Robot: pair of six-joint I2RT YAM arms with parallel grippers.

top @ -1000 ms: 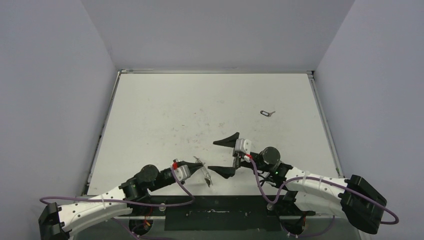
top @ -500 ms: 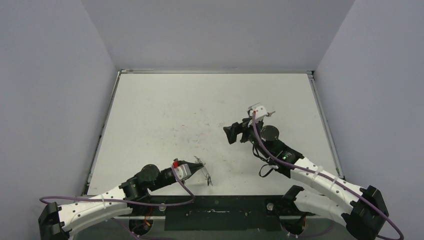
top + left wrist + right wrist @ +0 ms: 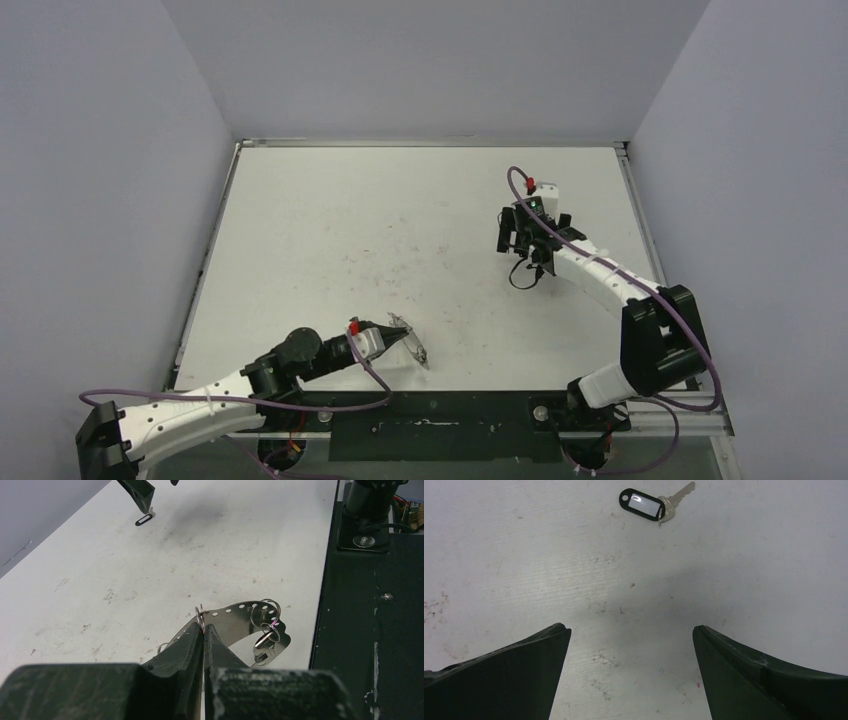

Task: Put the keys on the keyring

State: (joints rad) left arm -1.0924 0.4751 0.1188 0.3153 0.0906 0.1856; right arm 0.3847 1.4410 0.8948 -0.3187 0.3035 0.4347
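The keys point(image 3: 654, 502), a small silver key joined to a black oblong tag, lie flat on the table ahead of my right gripper point(image 3: 631, 629). Its jaws are wide open, nothing between them, hovering just short of the key. The left wrist view shows the same keys point(image 3: 145, 519) far off, below a right finger. In the top view the right gripper point(image 3: 520, 235) covers that spot. My left gripper point(image 3: 205, 626) is shut on the keyring point(image 3: 240, 620), a silvery perforated loop strung with small rings, held near the table's front edge point(image 3: 410, 345).
The white table point(image 3: 400, 220) is scuffed and walled by grey panels on three sides. A black base rail point(image 3: 430, 425) runs along the near edge, close beside the held keyring. The right arm's cable point(image 3: 525, 280) droops toward the table.
The right arm has swung from the front centre out to the far right and now hangs over the keys, jaws still open. The left arm and keyring have stayed put.
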